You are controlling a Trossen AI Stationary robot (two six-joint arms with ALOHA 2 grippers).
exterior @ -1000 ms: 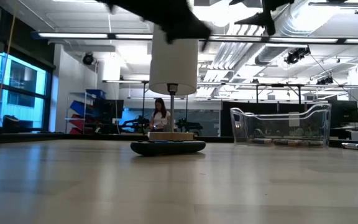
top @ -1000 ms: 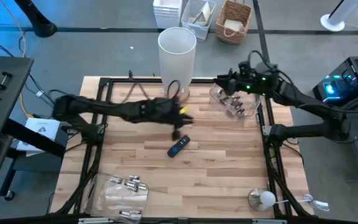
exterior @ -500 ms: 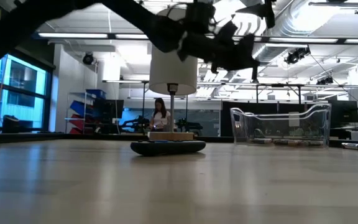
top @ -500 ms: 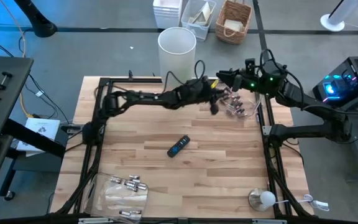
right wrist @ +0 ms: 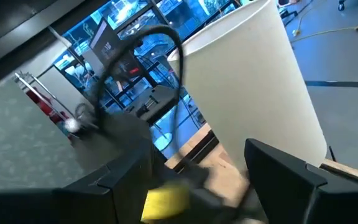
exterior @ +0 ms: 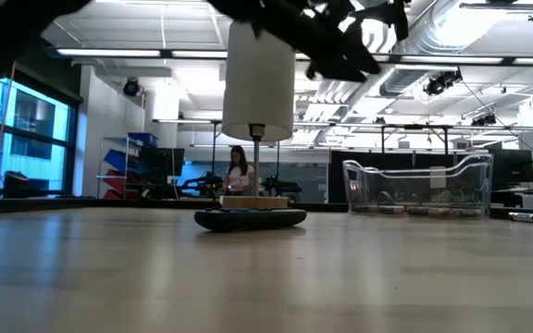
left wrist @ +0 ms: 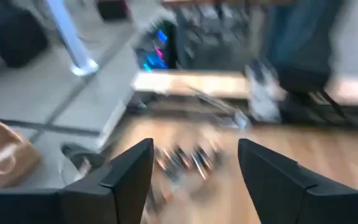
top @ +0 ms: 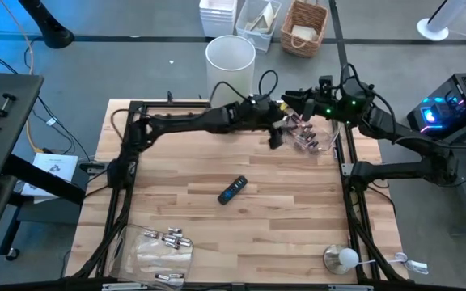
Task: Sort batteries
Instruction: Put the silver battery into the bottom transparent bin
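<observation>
Several batteries (top: 304,136) lie in a clear tray (exterior: 424,190) at the table's far right; the left wrist view shows them, blurred, as batteries (left wrist: 185,158) beyond my fingers. More batteries (top: 168,240) lie on a clear tray at the near left. My left gripper (top: 277,136) hangs open above the table, just left of the far tray, with nothing between its fingers (left wrist: 135,168). My right gripper (top: 285,101) hovers open over the far edge beside that tray, also with nothing in it.
A tall white cylinder (top: 230,63) stands at the far edge, left of both grippers. A flat black remote-like bar (top: 233,190) lies at the table's middle. A small round silvery object (top: 340,259) sits at the near right. Black frame rails (top: 120,186) run along the table's sides.
My left gripper has swung from above the black bar at the table's middle toward the far right, up to the clear tray. My right gripper has risen a little.
</observation>
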